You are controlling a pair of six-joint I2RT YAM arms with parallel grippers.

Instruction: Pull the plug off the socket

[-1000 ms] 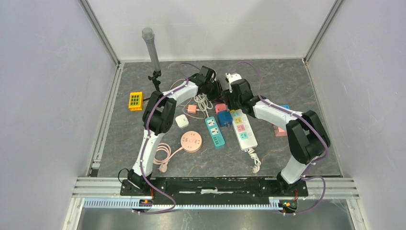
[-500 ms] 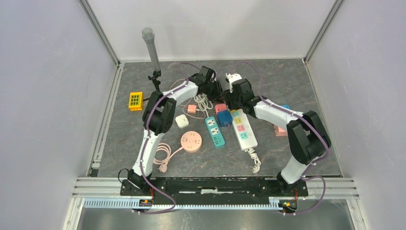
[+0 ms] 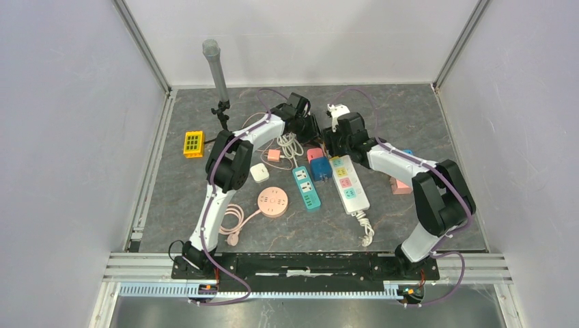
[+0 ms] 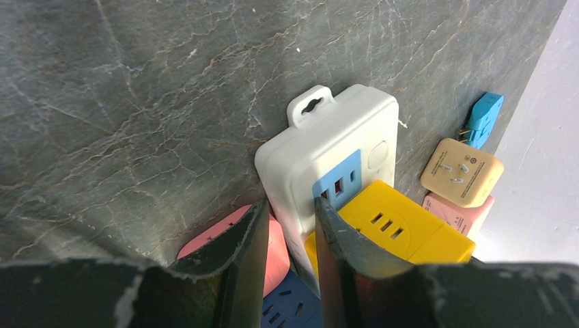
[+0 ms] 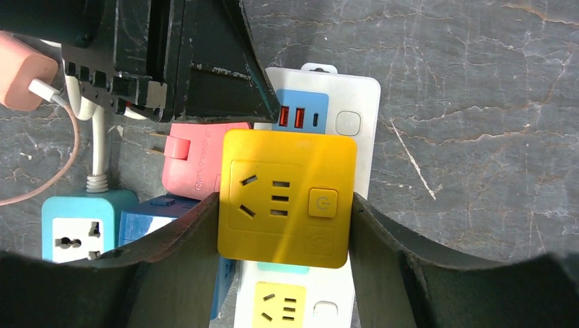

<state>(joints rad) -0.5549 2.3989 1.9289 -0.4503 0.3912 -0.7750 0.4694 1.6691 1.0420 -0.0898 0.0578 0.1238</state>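
Clamping both flanks of the yellow plug (image 5: pixel 287 198), the right gripper (image 5: pixel 283 205) has its jaws spread wide, each finger pressed flat against a side of the cube. That's a firm grasp. Under those jaws the plug sits seated in the white power strip (image 5: pixel 355 102), right next to the strip's blue USB panel (image 5: pixel 314 102).

Over to the left gripper (image 4: pixel 290 205): jaws nearly together, pinching the strip's long edge. One finger is on the top face beside the USB ports, the other down the outer wall.

Just outside the right jaws, a pink adapter (image 5: pixel 194 164) butts up against the plug's side, with a dark blue adapter (image 5: pixel 153 229) tucked under the finger there. Farther out beyond the left jaws, past the strip, a tan adapter (image 4: pixel 461 171) and a small blue plug (image 4: pixel 485 116) rest on the grey marble table (image 4: pixel 136 102).
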